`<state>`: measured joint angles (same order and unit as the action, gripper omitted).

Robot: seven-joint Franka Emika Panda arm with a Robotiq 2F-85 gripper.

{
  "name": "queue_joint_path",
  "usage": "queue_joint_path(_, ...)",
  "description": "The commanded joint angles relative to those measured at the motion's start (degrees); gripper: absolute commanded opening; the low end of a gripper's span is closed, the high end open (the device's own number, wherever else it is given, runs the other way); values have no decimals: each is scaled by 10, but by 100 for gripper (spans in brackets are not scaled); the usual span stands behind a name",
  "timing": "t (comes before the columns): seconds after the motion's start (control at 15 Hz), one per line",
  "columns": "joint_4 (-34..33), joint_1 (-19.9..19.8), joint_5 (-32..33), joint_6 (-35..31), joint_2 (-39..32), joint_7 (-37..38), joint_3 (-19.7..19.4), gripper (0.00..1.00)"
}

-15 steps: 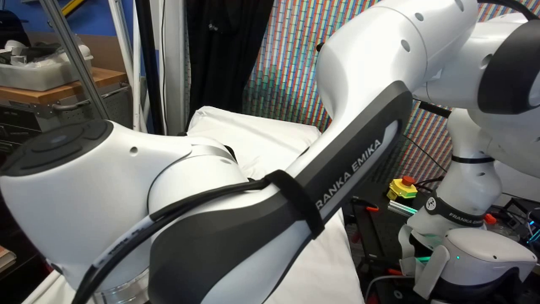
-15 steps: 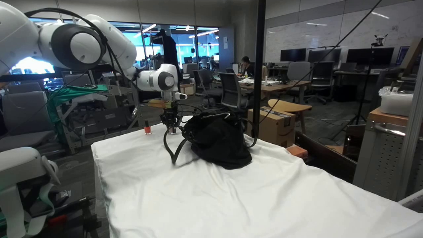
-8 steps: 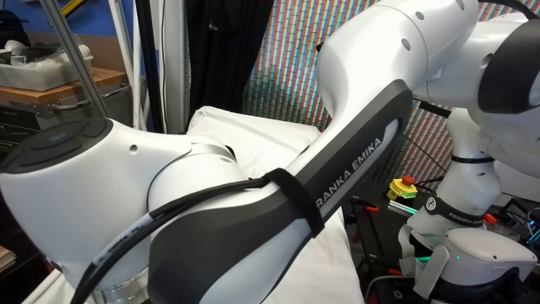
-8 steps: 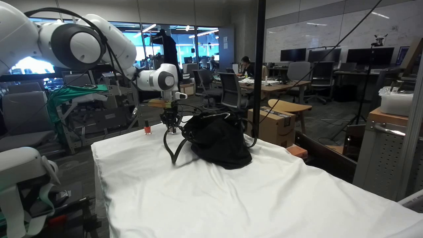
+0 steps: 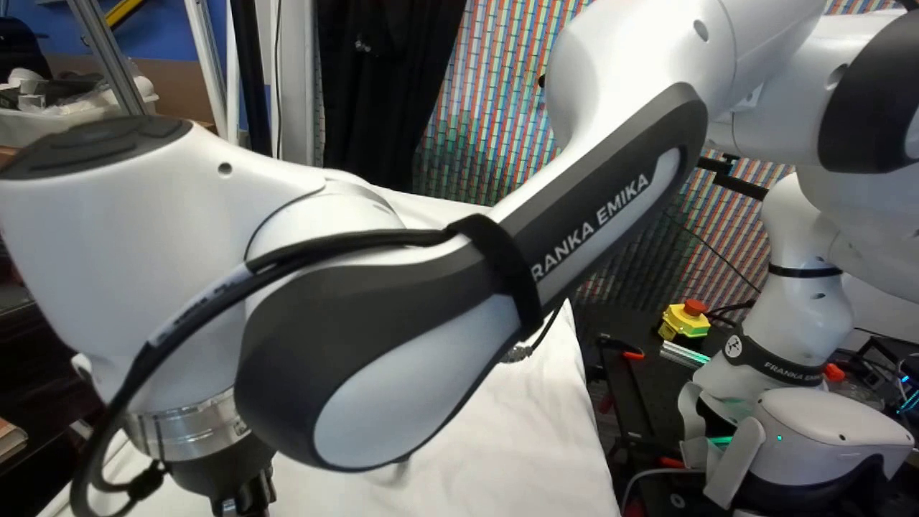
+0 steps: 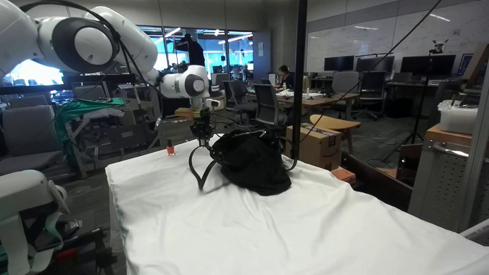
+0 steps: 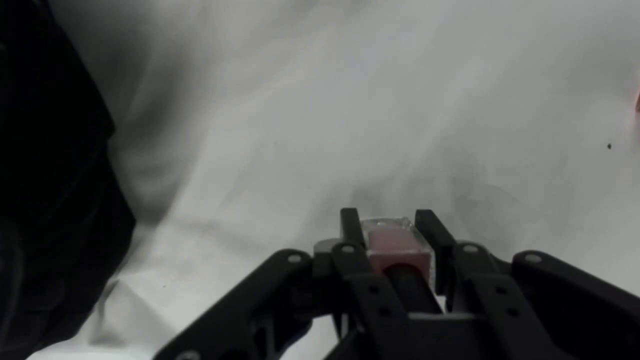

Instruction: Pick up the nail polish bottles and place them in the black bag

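Near the far edge of the table, the claw gripped a pinkish bottle, and a low carry risked snagging the black bag's strap.

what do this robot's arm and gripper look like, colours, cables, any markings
The arm has rounded, glossy white shells and dark grey panels, with pale lettering showing "RANKA EMIKA" beside a black strap. Black cables run along it, and a silver metal ring circles the wrist end. The gripper is black, with jointed linkages, light grey pivot heads and narrow, square-ended fingers.
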<state>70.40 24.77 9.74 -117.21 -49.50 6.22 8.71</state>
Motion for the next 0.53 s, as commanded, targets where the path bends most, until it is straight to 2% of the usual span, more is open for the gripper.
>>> queue_joint_path(0.0, 33, -15, -3, -6, 47, 19, -10, 15)
queue_joint_path(0.47, 84, -55, -8, -14, 122, 49, -30, 15)
